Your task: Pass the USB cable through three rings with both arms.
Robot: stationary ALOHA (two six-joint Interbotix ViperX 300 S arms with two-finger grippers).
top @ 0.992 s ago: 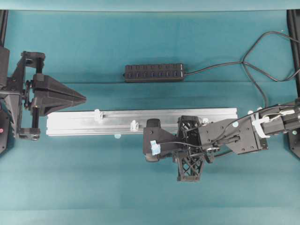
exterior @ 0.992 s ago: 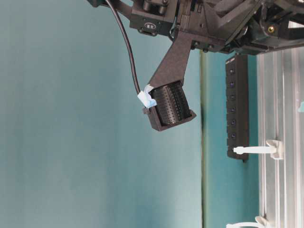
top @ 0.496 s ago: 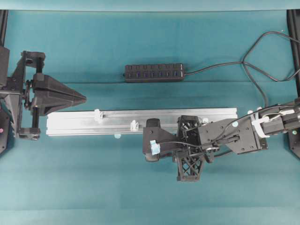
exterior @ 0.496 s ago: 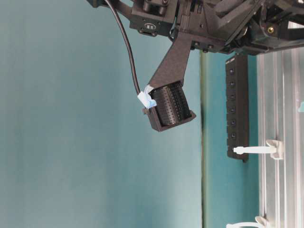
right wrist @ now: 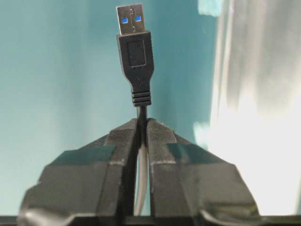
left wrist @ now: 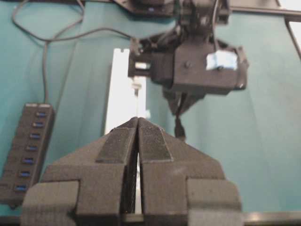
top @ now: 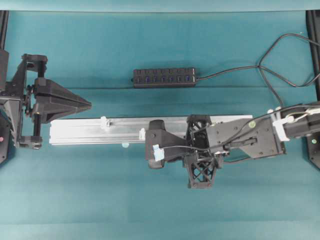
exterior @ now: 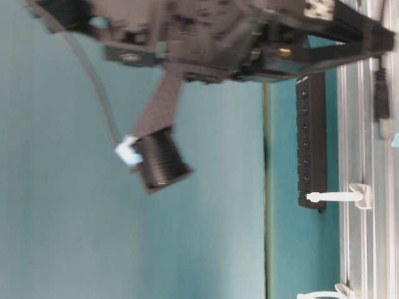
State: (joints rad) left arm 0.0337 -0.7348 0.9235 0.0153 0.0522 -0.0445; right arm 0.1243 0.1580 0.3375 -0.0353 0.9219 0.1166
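My right gripper (right wrist: 142, 121) is shut on the USB cable just behind its plug (right wrist: 135, 52). The plug sticks straight out past the fingertips, metal tip forward. In the table-level view the plug (exterior: 380, 103) hangs over the silver rail (exterior: 368, 218), pointing at a whitish ring (exterior: 340, 197) a short way ahead, apart from it. From overhead two rings (top: 104, 122) (top: 142, 133) stand on the rail (top: 75, 131); the right arm (top: 240, 140) covers the rail's right part. My left gripper (top: 89, 105) is shut and holds nothing, beyond the rail's left end.
A black USB hub (top: 164, 78) lies behind the rail, its cord looping off to the right. The right wrist camera (top: 157, 149) hangs over the rail's front edge. Teal cloth (top: 100, 200) covers the table.
My right arm has risen, lifting the plug away from the rail. The left arm has stayed still.
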